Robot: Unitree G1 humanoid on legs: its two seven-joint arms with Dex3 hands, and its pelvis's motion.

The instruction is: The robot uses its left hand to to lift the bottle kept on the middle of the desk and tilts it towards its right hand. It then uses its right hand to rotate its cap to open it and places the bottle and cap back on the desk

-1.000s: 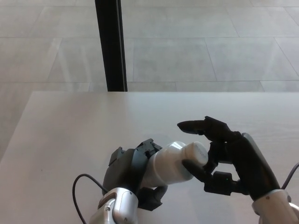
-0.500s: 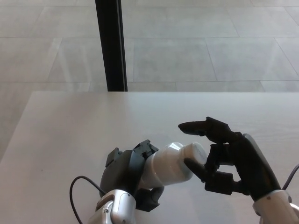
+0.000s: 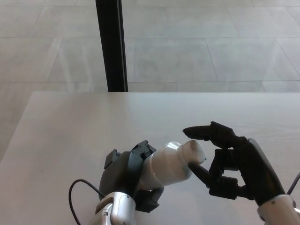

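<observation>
White bottle (image 3: 166, 165) lower centre, clamped in left hand (image 3: 129, 176), tilted right. Right hand (image 3: 229, 161) fingers apart around cap (image 3: 193, 151). Uncapping step; next they need to pinch & twist.

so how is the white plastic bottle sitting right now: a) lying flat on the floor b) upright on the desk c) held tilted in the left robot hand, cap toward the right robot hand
c: the left robot hand holds the white plastic bottle tilted, its cap between the fingers of the right robot hand.
</observation>
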